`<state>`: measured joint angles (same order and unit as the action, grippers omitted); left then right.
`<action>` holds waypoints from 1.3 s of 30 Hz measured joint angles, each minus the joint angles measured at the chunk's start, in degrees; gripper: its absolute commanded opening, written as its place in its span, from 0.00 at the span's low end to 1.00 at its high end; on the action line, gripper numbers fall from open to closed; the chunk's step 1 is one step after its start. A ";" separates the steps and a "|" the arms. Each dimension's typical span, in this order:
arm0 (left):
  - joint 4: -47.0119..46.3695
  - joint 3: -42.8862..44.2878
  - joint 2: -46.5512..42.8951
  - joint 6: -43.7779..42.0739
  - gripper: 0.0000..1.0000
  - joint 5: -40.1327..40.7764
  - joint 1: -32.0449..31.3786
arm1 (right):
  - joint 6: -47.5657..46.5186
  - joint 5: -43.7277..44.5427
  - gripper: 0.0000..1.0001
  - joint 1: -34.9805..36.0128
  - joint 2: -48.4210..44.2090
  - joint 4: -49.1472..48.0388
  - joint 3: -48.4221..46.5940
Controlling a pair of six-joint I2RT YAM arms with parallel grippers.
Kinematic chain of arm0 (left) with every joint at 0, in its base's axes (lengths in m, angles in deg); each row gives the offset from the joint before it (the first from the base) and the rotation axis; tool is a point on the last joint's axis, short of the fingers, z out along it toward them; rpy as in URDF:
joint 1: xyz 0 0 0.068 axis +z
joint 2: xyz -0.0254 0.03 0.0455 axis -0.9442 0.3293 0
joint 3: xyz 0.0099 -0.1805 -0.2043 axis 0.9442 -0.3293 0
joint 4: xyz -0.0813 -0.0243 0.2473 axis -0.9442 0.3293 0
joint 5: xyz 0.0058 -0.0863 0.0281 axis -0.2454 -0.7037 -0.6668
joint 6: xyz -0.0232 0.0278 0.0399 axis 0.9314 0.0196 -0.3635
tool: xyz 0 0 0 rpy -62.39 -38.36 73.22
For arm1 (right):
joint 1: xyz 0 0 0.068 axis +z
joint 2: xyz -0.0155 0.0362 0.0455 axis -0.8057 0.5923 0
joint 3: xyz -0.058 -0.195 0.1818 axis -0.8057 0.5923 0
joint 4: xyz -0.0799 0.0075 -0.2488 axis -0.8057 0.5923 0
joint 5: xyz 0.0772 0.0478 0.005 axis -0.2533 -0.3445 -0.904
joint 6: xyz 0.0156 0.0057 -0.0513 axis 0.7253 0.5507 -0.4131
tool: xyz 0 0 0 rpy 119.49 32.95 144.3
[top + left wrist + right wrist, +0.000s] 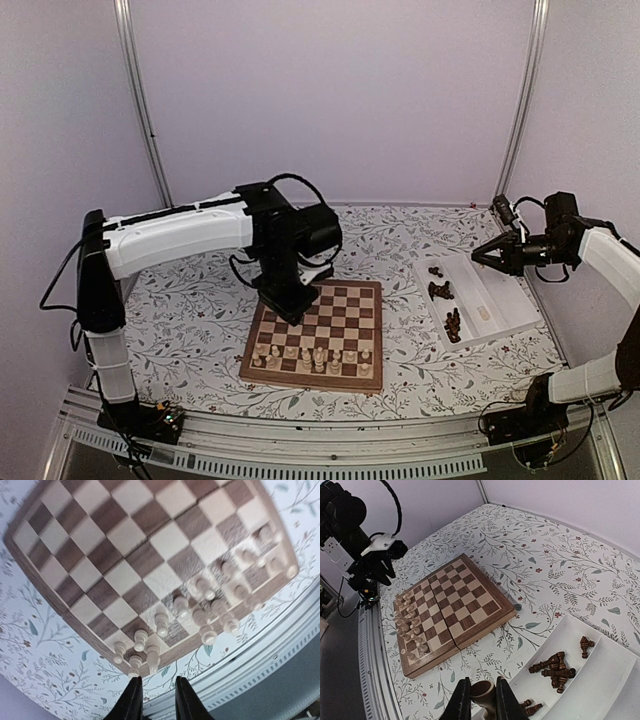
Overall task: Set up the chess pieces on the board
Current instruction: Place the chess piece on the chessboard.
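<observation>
Right gripper (482, 684) clamps chess piece (482, 693) over tray (600, 682) — board (455, 600) well apart.

Item one: a white cloth (200, 310), printed with grey-green leaf sprigs and small red flowers, is covering the table from edge to edge.

Item two: a white rectangular tray (505, 300) is lying flat on this cloth at the right side, sitting at a slant to the table's edges. A raised ridge is dividing it lengthwise into two troughs.

Item three: a ribbed metal rail (320, 445) is running along the near edge of the table.

Item four: a slim metal post (140, 100) is rising at the far left corner, and a second post (525, 100) is rising at the far right.

Item five: plain pale lilac walls (330, 100) are enclosing the table at the back and on both sides.
</observation>
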<state>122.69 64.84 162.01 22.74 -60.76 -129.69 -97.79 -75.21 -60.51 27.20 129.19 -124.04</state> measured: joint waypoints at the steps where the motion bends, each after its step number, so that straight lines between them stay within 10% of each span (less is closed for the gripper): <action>1: -0.70 1.79 -0.94 0.09 0.26 1.46 -0.26 | 0.02 -1.18 0.14 0.00 0.17 0.90 -0.59; 8: -26.86 -0.39 -11.34 -3.32 0.38 12.96 -5.05 | -1.46 -14.82 0.13 1.68 5.07 8.31 -11.61; 16: -91.78 -25.42 -11.82 -4.39 0.56 11.17 -6.12 | -0.68 -25.73 0.15 2.71 9.64 12.28 -16.22; 22: -127.64 -26.77 0.46 -0.02 0.60 5.18 -6.16 | -1.11 -27.34 0.16 3.34 11.04 15.26 -18.91; 39: -140.76 -4.81 19.69 11.76 0.62 -7.26 -6.47 | -2.45 -28.15 0.16 8.07 11.04 17.59 -19.50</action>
<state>-18.06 60.03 181.71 34.50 -68.01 -136.16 -100.24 -103.37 -52.44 38.24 146.79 -143.54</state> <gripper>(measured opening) 0.618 0.163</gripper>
